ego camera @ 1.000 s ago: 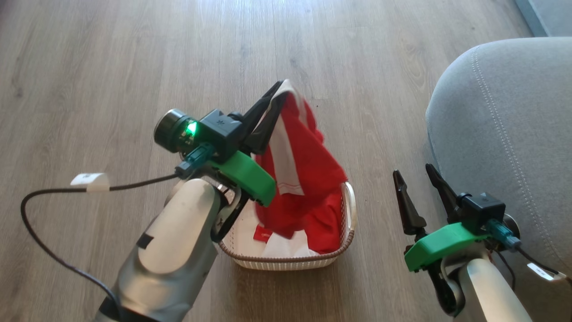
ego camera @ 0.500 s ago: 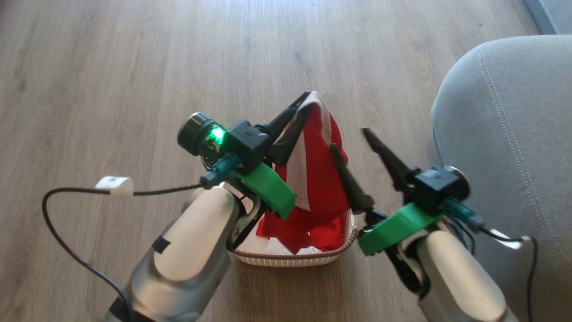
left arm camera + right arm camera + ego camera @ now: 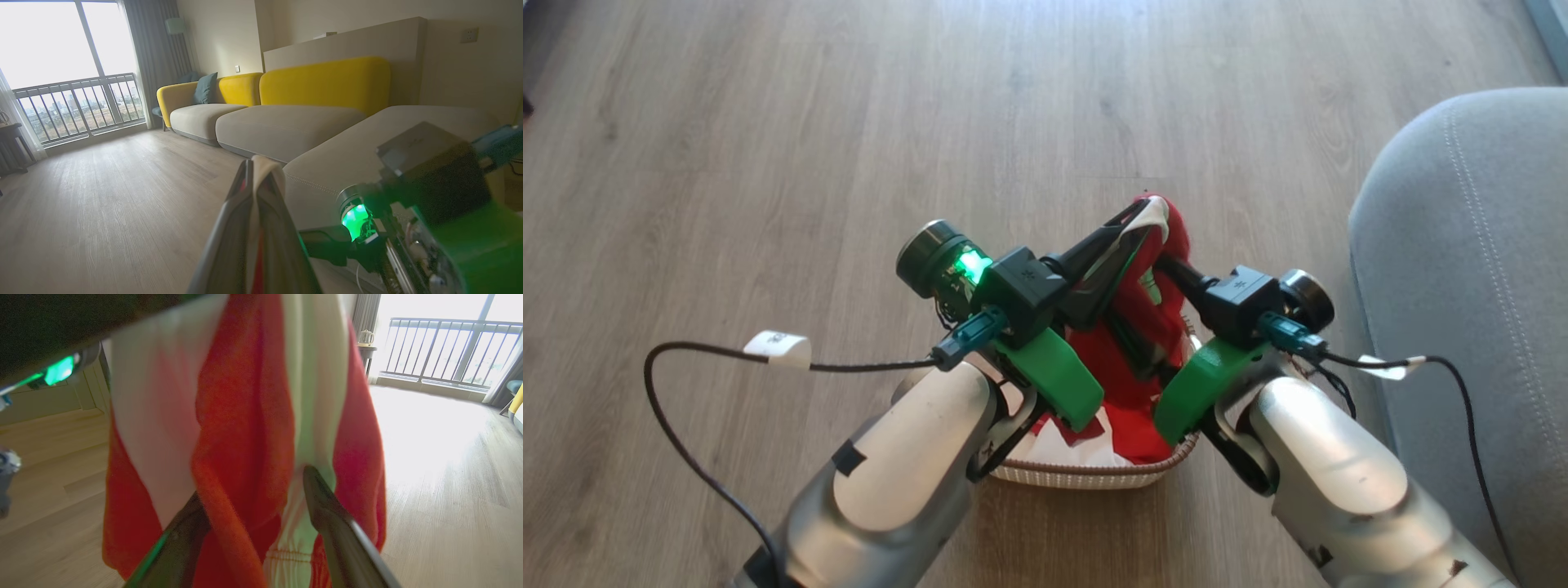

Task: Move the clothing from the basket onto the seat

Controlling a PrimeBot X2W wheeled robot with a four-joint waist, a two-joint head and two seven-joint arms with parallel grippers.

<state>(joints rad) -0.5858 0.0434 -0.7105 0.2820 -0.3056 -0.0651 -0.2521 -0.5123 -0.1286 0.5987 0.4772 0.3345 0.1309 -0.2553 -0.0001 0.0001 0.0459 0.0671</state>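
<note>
Swung in from beside the seat [image 3: 1462,286] a second ago, the right gripper [image 3: 1145,304] now reaches into the hanging clothing [image 3: 1176,229], its fingers spread wide on either side of the cloth and not closed on it. The left gripper [image 3: 1137,222] is clamped on the top fold of the red and white fabric and holds it up above the basket [image 3: 1086,474], with the lower part of the cloth trailing down into it. The basket sits on the wooden floor [image 3: 768,122], just left of the grey seat.

From the head view the basket's woven-look rim and the white fabric inside it can be seen between the two forearms. The right wrist view gives the clothing [image 3: 241,416] close up: red folds, white panels and a gathered seam low down, with the right gripper [image 3: 253,486] astride them. The left wrist view looks along the left gripper [image 3: 259,171], pressed together on a white edge of the clothing [image 3: 267,167], towards the seat [image 3: 367,151] with its stitched line, a yellow-backed sofa [image 3: 322,81] and a balcony window [image 3: 61,49].

A white tag [image 3: 778,347] on the left arm's cable carries marks too small to read, as does the tag [image 3: 1388,367] on the right cable. Each black wrist camera block bears a small emblem, not legible. A green light [image 3: 970,263] glows on the left wrist.
</note>
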